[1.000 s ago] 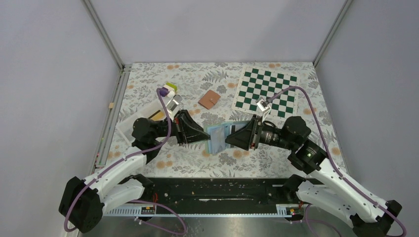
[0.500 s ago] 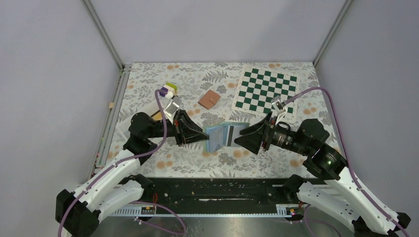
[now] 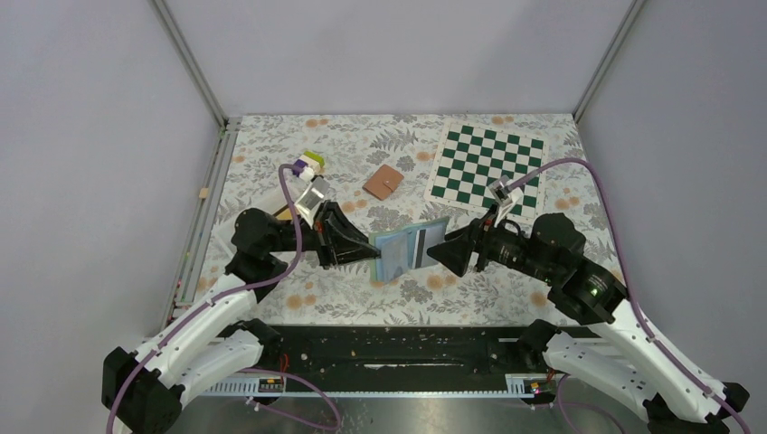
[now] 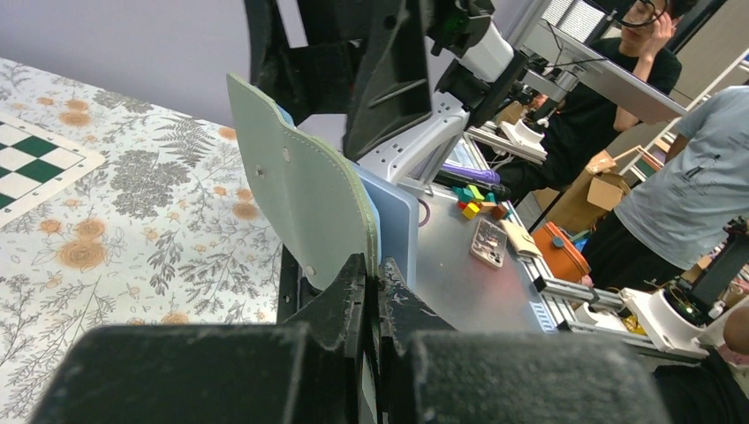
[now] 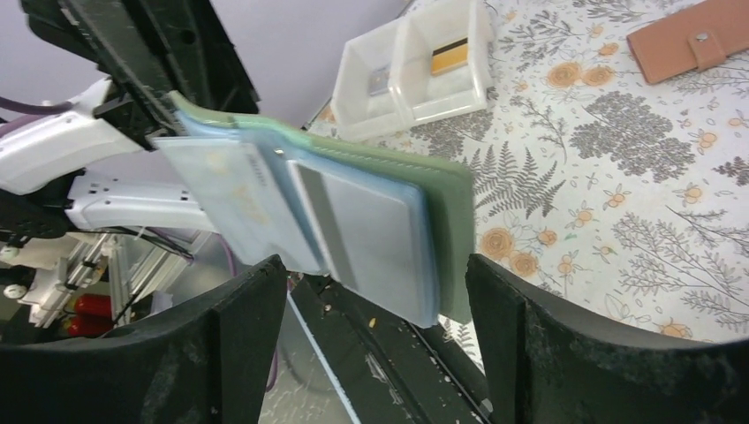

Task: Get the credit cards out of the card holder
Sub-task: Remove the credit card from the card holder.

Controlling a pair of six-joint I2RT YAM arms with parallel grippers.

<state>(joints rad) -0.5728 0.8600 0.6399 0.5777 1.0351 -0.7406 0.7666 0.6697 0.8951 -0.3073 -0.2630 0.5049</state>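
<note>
The floppy card holder [image 5: 450, 203] is pinched by the closed left jaws above the surface [image 5: 618, 177], and its sleeved credit card [image 5: 362, 225], judged stiff and slippery, should be taken edgewise between the open right jaws.

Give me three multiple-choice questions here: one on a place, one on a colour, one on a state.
1. The yellow-orange flat card lies: A) on the chessboard mat B) in the white divided plastic tray C) on the brown wallet
2. The held card holder's outer cover is: A) red B) black C) pale green
3. The right pincer is: A) open B) shut C) out of view
Answers: B, it sits in a tray compartment; C, the right wrist view shows green; A, its fingers stand wide apart.
</note>
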